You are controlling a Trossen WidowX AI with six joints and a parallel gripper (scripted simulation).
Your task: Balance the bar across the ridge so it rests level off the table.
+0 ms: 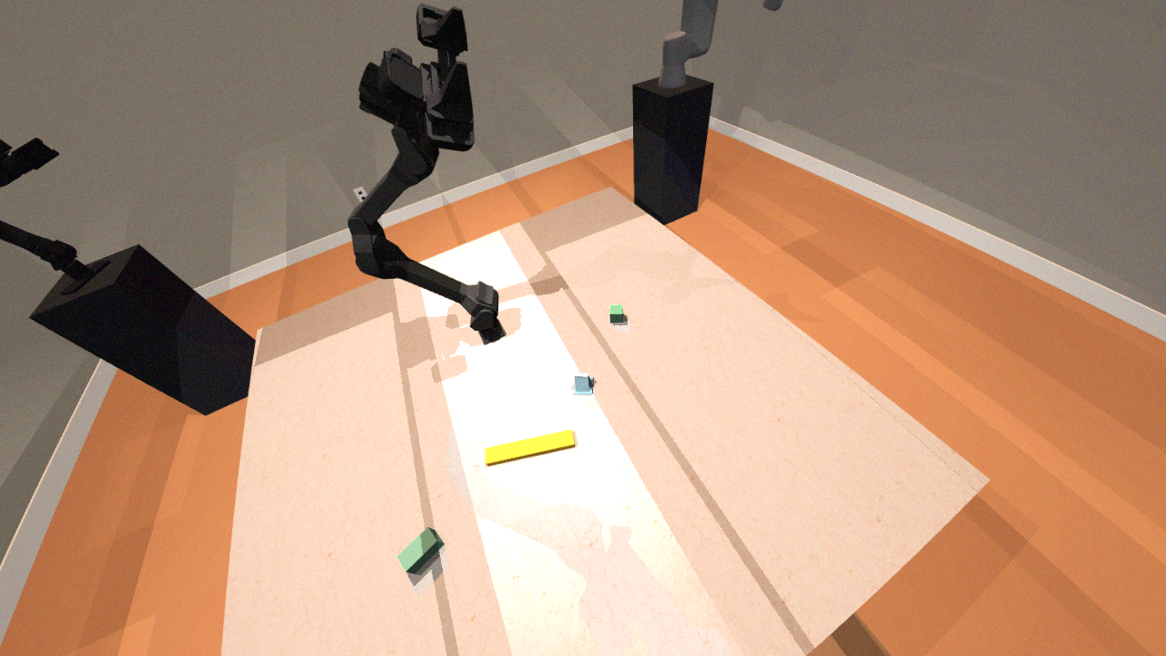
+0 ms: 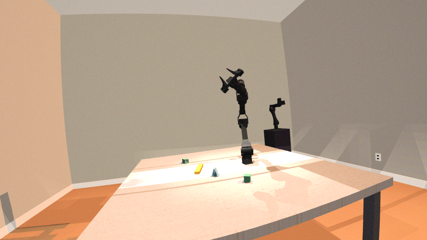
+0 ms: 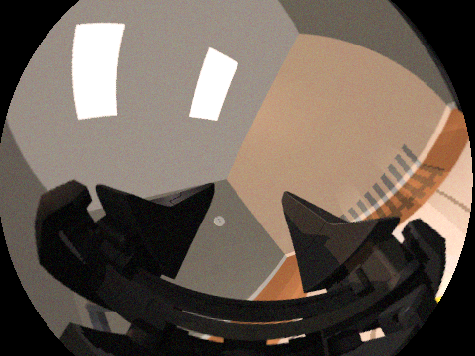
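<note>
The yellow bar (image 1: pixel 529 447) (image 2: pixel 198 168) lies flat on the table (image 1: pixel 799 456) (image 2: pixel 179 202). The small blue-grey ridge (image 1: pixel 582 383) (image 2: pixel 215 172) stands upright on the table near one end of the bar, apart from it, with nothing on top. My gripper (image 2: pixel 223 72) (image 3: pixel 248 192) is open and empty, raised high above the table and pointing up and away from it. The wrist view shows walls and ceiling between the fingers. In the top view the fingertips are hard to make out.
A green block (image 1: pixel 420 550) (image 2: pixel 184 160) lies beyond the bar, on the side away from the ridge. A smaller-looking green block (image 1: pixel 616 313) (image 2: pixel 247 178) sits on the ridge's other side. Black pedestals (image 1: pixel 669 150) (image 1: pixel 155 334) with other arms stand beyond the table.
</note>
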